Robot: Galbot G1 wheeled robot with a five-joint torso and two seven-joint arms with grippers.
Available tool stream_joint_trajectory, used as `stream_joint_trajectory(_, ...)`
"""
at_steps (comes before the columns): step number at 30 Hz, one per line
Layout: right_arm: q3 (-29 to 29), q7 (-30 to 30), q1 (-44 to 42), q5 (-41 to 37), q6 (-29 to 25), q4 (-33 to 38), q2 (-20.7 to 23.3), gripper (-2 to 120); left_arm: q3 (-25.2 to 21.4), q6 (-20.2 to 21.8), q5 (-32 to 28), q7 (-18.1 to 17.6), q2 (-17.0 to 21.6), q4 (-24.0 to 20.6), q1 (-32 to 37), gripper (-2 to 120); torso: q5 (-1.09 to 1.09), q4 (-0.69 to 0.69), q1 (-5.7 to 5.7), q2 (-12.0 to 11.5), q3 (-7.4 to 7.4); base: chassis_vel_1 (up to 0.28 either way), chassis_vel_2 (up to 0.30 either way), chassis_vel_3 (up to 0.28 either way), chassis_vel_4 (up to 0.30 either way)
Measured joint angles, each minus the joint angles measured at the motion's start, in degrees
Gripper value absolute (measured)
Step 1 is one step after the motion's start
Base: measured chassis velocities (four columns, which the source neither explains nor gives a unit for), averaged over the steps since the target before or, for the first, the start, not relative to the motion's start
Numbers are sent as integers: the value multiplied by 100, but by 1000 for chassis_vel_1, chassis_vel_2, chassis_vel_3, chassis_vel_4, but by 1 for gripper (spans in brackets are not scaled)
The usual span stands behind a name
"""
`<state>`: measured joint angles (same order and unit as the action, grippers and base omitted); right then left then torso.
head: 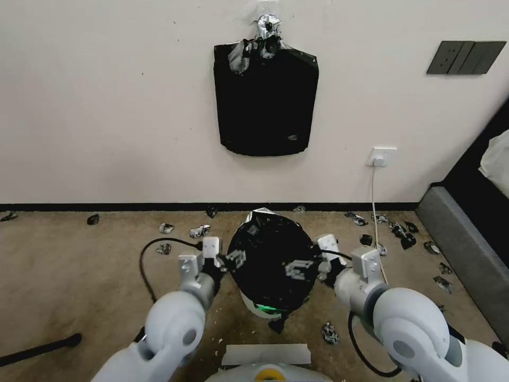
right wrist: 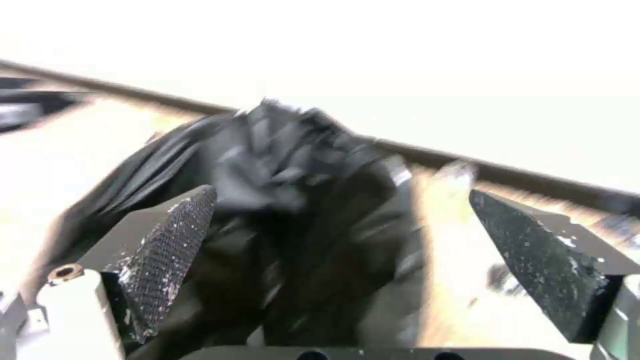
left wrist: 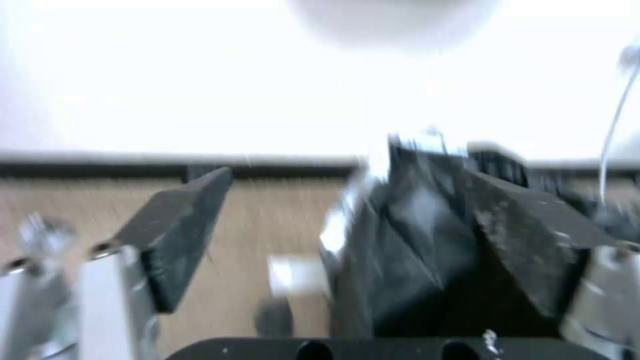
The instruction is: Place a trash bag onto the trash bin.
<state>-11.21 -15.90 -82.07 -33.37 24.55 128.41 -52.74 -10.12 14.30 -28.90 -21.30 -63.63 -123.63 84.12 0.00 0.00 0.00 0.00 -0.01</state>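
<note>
Scanning from the left side of the head view: tan carpet (head: 69, 276) strewn with small black scraps (head: 166, 228) along the baseboard, a black cable (head: 154, 254) looping toward the left arm. Left gripper (head: 229, 259) sits at the left flank of the trash bag (head: 270, 260), fingers spread apart; in the left wrist view the two dark pads (left wrist: 180, 235) stand wide, with bag (left wrist: 413, 240) plastic lying against the inner face of one pad and bare carpet between the pads otherwise. No clamping visible on this side. Centre: trash bag is draped over the top of the trash bin (head: 260, 307), covering it down most of its height; only a sliver of cream bin with a greenish patch shows below the bag's lower edge. Bag surface is crinkled and glossy, bulging upward. Above it on the wall hangs a flat black bag pack (head: 266, 98) with a silvery taped top. Right gripper (head: 313, 265) is at the bag's right flank, likewise open; right wrist view shows its textured pads (right wrist: 167, 255) held apart, with crumpled bag (right wrist: 293, 200) between and beyond them, one pad touching or just beside the plastic, contact unclear owing to blur. Further right: white wall socket (head: 381, 157) with cord hanging down, more scraps, grey furniture edge (head: 466, 249).
</note>
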Motion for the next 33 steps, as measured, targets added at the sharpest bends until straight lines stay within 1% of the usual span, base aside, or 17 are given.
stream_joint_trajectory(1, 0, 0, 0, 0, 0, 0, 0, 100, 0, 0, 0, 0, 0, 0, 0, 88, 0, 0, 0, 0, 0, 0, 0, 0, 0)
stream_joint_trajectory(2, -101, 144, -142, 407, -278, -125, -170, 100, -94, -243, 204, 117, -42, 36, 119, 93, -1, 0, 0, 0, 0, 0, 0, 0, 0)
stream_joint_trajectory(3, -228, 305, -336, 933, -642, -273, -406, 100, -247, -670, 535, 299, -122, 122, 303, 96, 1, -1, 0, 0, 0, 0, 0, 0, 0)
stream_joint_trajectory(4, -391, 465, -553, 1498, -1058, -421, -729, 100, -429, -1254, 911, 525, -261, 227, 528, 99, -1, -1, 0, 0, 0, 0, 0, 0, 0)
stream_joint_trajectory(5, -391, 465, -553, 1498, -1058, -421, -729, 100, -429, -1254, 911, 525, -261, 227, 528, 99, -1, -1, 0, 0, 0, 0, 0, 0, 0)
stream_joint_trajectory(6, -531, 548, -724, 1860, -1398, -522, -1002, 100, -607, -1660, 1210, 685, -408, 292, 707, 99, -1, 0, 0, 0, 0, 0, 0, 0, 0)
stream_joint_trajectory(8, -775, 622, -1024, 2242, -2030, -643, -1420, 100, -934, -2182, 1694, 925, -680, 407, 1004, 100, -1, 0, 0, 0, 0, 0, 0, 0, 0)
stream_joint_trajectory(9, -775, 622, -1024, 2242, -2030, -643, -1420, 100, -934, -2182, 1694, 925, -680, 407, 1004, 100, -1, 0, 0, 0, 0, 0, 0, 0, 0)
stream_joint_trajectory(11, -1081, 689, -1327, 2531, -2641, -729, -1777, 100, -1261, -2629, 2103, 1074, -832, 523, 1304, 100, 0, 0, -1, 0, 0, 0, 0, 0, 0)
stream_joint_trajectory(13, -1439, 747, -1558, 2779, -3114, -824, -2107, 100, -1461, -2971, 2331, 1158, -952, 623, 1542, 100, -2, 0, 0, 0, 0, 0, 0, 0, 0)
stream_joint_trajectory(14, -1439, 747, -1558, 2779, -3114, -824, -2107, 100, -1461, -2971, 2331, 1158, -952, 623, 1542, 100, -2, 0, 0, 0, 0, 0, 0, 0, 0)
stream_joint_trajectory(16, -1687, 822, -1726, 2931, -3432, -902, -2353, 100, -1580, -3165, 2412, 1174, -1064, 671, 1692, 100, 0, -1, 0, 0, 0, 0, 0, 0, 0)
stream_joint_trajectory(18, -1882, 882, -1986, 3009, -3882, -1004, -2614, 100, -1770, -3370, 2445, 1260, -1396, 722, 1914, 100, -2, 0, -1, 0, 0, 0, 0, 0, 0)
stream_joint_trajectory(19, -1882, 882, -1986, 3009, -3882, -1004, -2614, 100, -1770, -3370, 2445, 1260, -1396, 722, 1914, 100, -2, 0, -1, 0, 0, 0, 0, 0, 0)
stream_joint_trajectory(21, -1946, 924, -2138, 3058, -4113, -1060, -2737, 100, -1848, -3477, 2468, 1303, -1585, 761, 2027, 100, 0, -1, -1, 0, 0, 0, 0, 0, 0)
stream_joint_trajectory(33, -1939, 933, -2142, 3051, -4154, -1069, -2740, 100, -1848, -3470, 2448, 1301, -1618, 768, 2025, 100, 0, 0, -1, 0, 0, 0, 0, 0, 0)
